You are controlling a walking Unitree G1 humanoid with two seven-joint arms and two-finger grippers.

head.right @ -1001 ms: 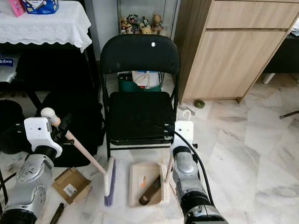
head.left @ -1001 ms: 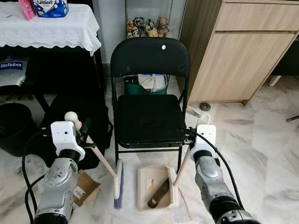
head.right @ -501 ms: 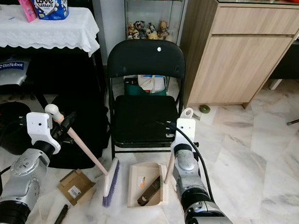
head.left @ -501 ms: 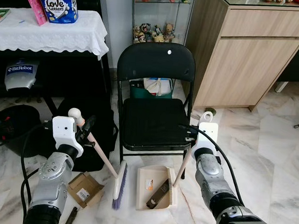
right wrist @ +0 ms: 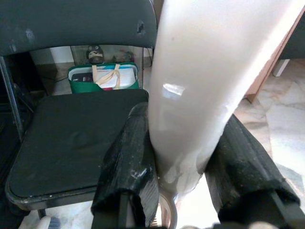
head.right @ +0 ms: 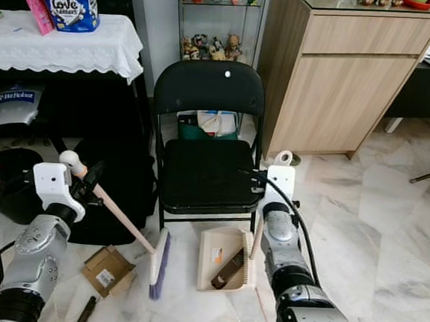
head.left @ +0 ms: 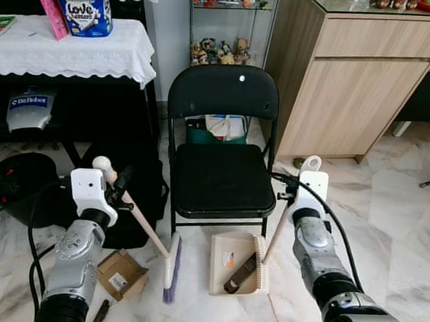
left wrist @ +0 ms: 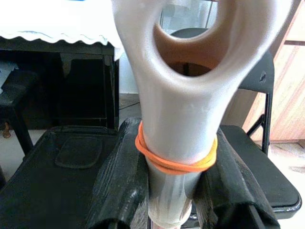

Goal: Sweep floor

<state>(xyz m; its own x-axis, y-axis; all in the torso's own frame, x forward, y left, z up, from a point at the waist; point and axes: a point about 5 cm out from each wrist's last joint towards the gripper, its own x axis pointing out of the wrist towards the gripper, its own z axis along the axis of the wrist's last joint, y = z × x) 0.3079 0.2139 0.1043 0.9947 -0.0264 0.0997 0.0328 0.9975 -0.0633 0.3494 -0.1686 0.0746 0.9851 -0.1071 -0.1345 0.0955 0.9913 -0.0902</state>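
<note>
**Broom and dustpan meeting on marble floor before a folding chair**

At far left, a bench (head.left: 68, 50) draped in a white lace-edged cloth is carrying a blue tub (head.left: 82, 5), with a dark bag (head.left: 122, 192) sitting on the floor beneath it. The left gripper (left wrist: 174, 191) is clamping its black fingers (left wrist: 121, 181) on the pale handle of a broom (head.left: 148, 233), just below an orange rubber band wrapped around the handle's looped end. The handle is slanting down and toward the robot's right, and the brush head (head.left: 170, 268) with its purple bristles is resting on the marble floor (head.left: 401, 216). A small cardboard box (head.left: 120, 274) is lying on the floor just beside the brush, on its left.

In the middle, a black folding chair (head.left: 220, 176) is standing directly ahead, with a green bag showing behind it. In front of the chair, a beige dustpan (head.left: 238, 263) is sitting flat on the floor near the brush head, with a dark, flat piece of debris (head.left: 241, 273) lying inside it. The right gripper (right wrist: 188, 191) is gripping the dustpan's upright pale handle, its fingers (right wrist: 131, 167) pressing on both sides of it, at the chair's front right corner.

At right, a wooden cabinet (head.left: 344, 74) is standing against the wall.
</note>
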